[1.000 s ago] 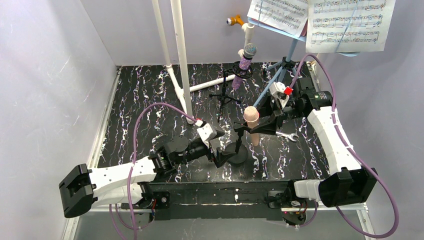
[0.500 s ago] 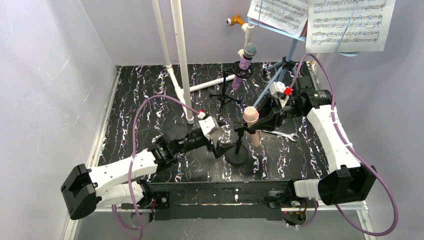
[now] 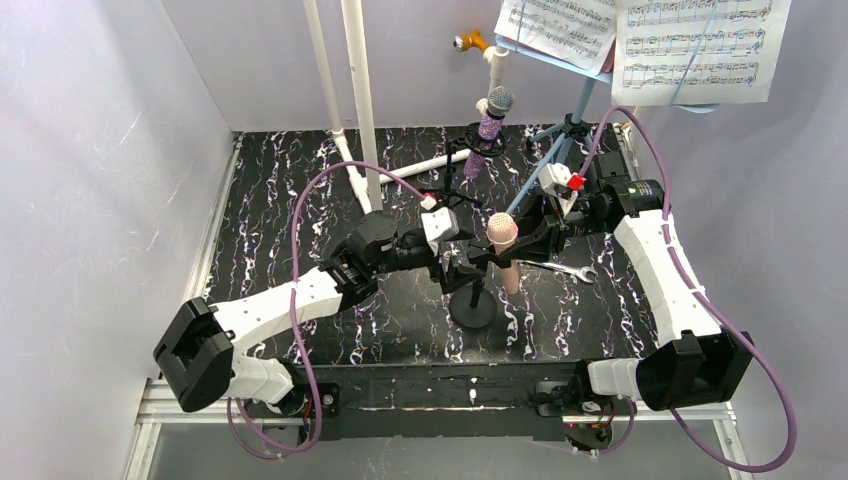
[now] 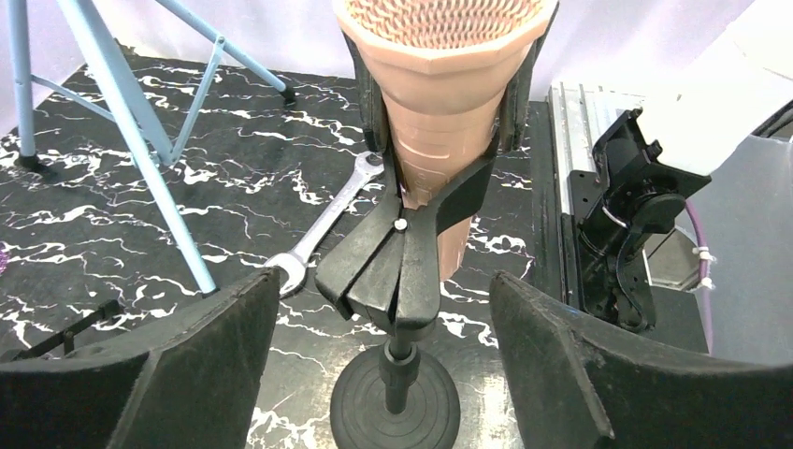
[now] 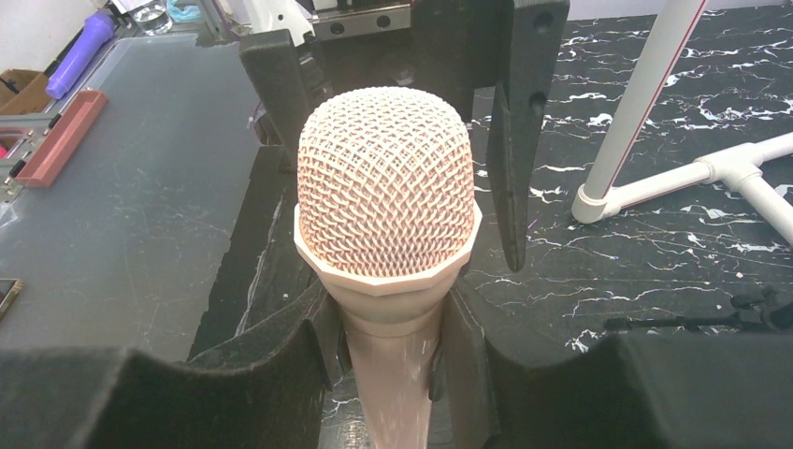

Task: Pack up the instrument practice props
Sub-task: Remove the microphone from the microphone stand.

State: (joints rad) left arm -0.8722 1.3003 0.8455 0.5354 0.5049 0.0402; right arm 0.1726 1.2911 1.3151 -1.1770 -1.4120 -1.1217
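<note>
Left gripper, fingers spread open, faces the black holder's clip from nine o'clock, while the right gripper at three o'clock clamps the upright peach microphone standing in it mid-table.

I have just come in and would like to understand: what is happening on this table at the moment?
Two robot arms are working on the peach microphone, which stands in the clip of a black round-base holder. The right gripper is closed on the microphone just below its head. The left gripper is open, one finger on each side of the clip, not touching it. The purple glitter microphone and sheet-music pages are on their stands at the back.
</note>
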